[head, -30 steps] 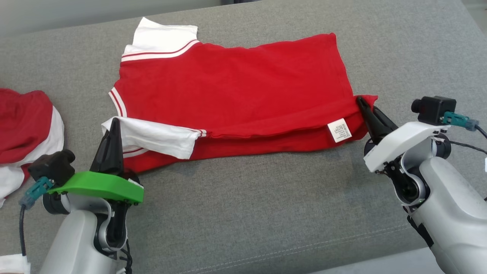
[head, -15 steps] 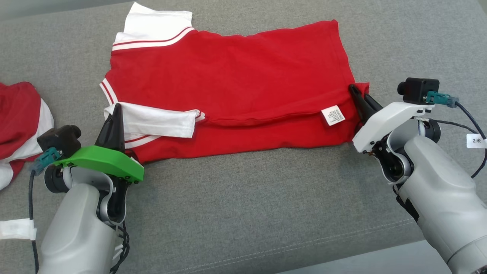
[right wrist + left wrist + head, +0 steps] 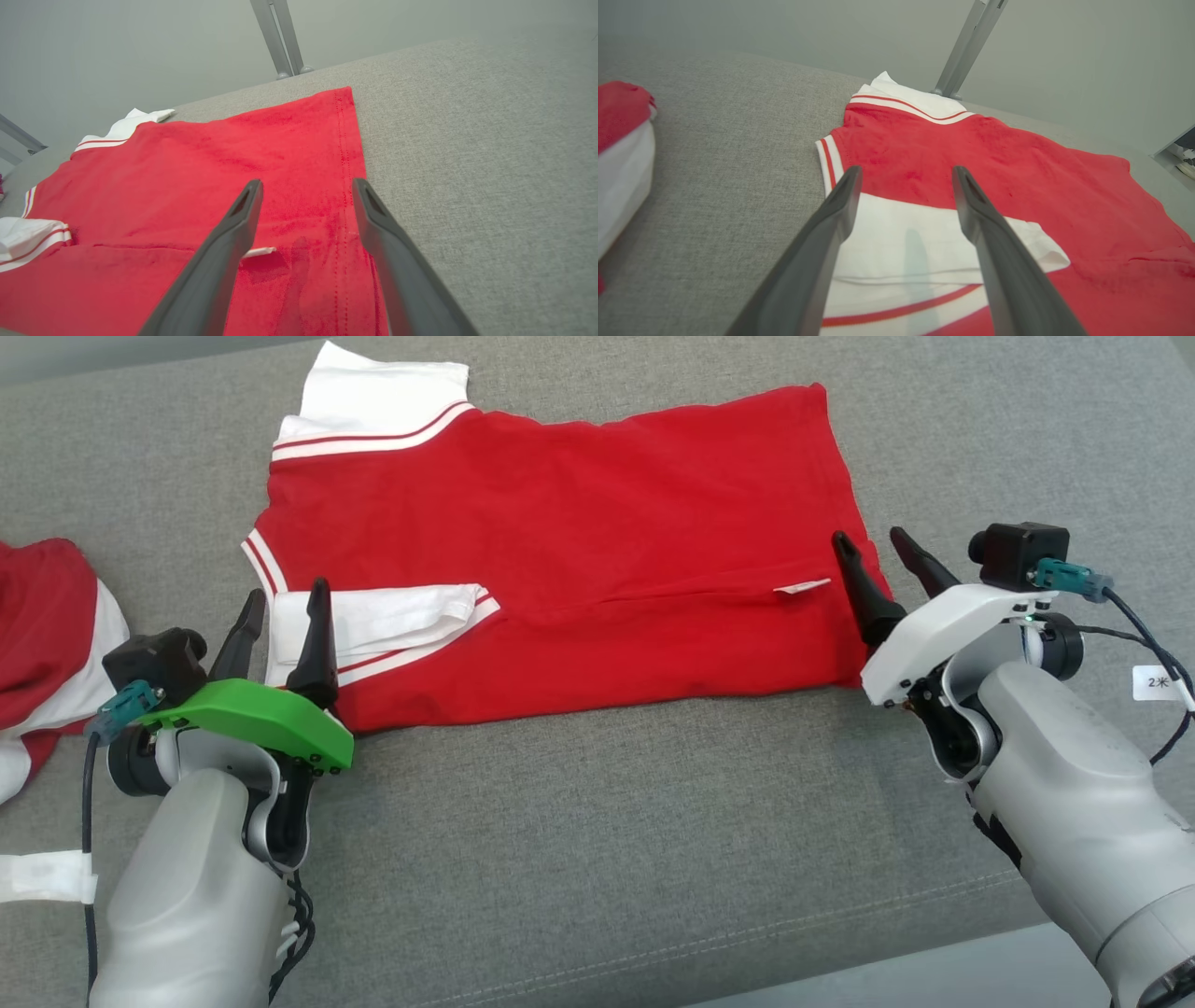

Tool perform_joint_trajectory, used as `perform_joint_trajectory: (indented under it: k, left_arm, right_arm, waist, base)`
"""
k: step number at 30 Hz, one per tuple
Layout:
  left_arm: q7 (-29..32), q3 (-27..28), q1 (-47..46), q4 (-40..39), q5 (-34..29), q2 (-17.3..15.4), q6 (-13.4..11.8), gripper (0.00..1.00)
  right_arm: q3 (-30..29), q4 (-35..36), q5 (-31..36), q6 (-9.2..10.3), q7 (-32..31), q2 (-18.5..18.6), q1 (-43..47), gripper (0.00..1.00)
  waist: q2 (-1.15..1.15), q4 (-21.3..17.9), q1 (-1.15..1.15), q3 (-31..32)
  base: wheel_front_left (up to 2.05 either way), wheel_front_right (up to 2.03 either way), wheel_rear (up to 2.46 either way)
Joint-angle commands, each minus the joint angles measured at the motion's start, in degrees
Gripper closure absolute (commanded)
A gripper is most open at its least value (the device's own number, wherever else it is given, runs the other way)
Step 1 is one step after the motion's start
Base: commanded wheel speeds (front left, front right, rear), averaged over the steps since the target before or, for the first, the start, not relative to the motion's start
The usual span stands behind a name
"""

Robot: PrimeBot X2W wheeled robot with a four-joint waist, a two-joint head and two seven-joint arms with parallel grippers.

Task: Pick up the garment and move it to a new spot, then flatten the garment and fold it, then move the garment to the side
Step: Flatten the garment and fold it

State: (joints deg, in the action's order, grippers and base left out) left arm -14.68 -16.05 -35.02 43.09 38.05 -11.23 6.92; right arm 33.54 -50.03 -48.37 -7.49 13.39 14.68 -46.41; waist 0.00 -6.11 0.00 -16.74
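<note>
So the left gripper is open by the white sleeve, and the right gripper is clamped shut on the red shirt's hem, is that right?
Not quite: the right gripper is open too. The right wrist view shows its two fingers apart over the red shirt's hem, holding nothing. The left gripper is open by the white sleeve, as you said.

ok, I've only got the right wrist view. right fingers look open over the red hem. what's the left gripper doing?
Observer: The left gripper is open too, with the folded white sleeve showing between its fingers.
Operator: anything else lying around?
Observer: A second red-and-white garment lies on the grey cushion off to the robot's left, apart from the shirt.
</note>
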Motion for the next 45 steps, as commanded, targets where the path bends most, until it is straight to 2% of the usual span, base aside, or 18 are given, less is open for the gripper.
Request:
perform_joint_trajectory:
  k: [1, 5, 11, 16, 21, 30, 45]
  left_arm:
    - [-0.4, 0.65, 0.49, -0.09, -0.67, 0.1, 0.13, 0.0]
    - [-0.5, 3.24, 3.48, -3.22, -2.2, 0.64, -0.03, 0.0]
    - [-0.48, 7.95, 11.3, -11.44, -6.18, 2.59, -0.75, 0.0]
    - [-0.5, 10.85, 16.79, -16.51, -9.12, 4.02, -0.93, 0.0]
    - [-0.5, 12.55, 20.41, -19.39, -11.84, 4.9, -1.08, 0.0]
    - [-0.51, 12.25, 21.68, -18.11, -20.05, 5.15, -2.25, 0.0]
    - [-0.5, 13.6, 16.8, -8.49, -23.27, 5.57, -1.16, 0.0]
  right_arm:
    - [0.24, -0.21, 0.71, 0.0, 0.85, 0.68, -0.15, 0.0]
    - [0.13, 0.95, 3.19, 0.0, 1.85, 2.17, 1.8, 0.0]
    - [-6.23, 7.95, 8.71, 0.0, 1.82, 3.68, 8.09, 0.0]
    - [-11.24, 12.85, 13.19, 0.0, 1.84, 3.24, 14.3, 0.0]
    - [-13.87, 14.16, 16.35, 0.0, 1.85, 2.58, 18.1, 0.0]
    - [-15.97, 10.9, 19.64, 0.0, 1.85, 0.68, 18.45, 0.0]
    - [-16.3, 2.4, 22.16, 0.0, 1.85, -2.15, 13.49, 0.0]
  waist:
    - [0.0, 0.12, 0.0, 0.47]
    - [0.0, 0.65, 0.0, 1.6]
    - [0.0, 1.38, 0.0, 3.21]
    - [0.0, 1.8, 0.0, 3.86]
    - [0.0, 2.1, 0.0, 4.11]
    - [0.0, 2.21, 0.0, 3.46]
    - [0.0, 1.67, 0.0, 1.32]
  base:
    - [0.0, 0.0, 0.0]
    - [0.0, 0.0, 0.0]
    - [0.0, 0.0, 0.0]
    - [0.0, 0.0, 0.0]
    - [0.0, 0.0, 0.0]
    - [0.0, 0.0, 0.0]
    - [0.0, 0.0, 0.0]
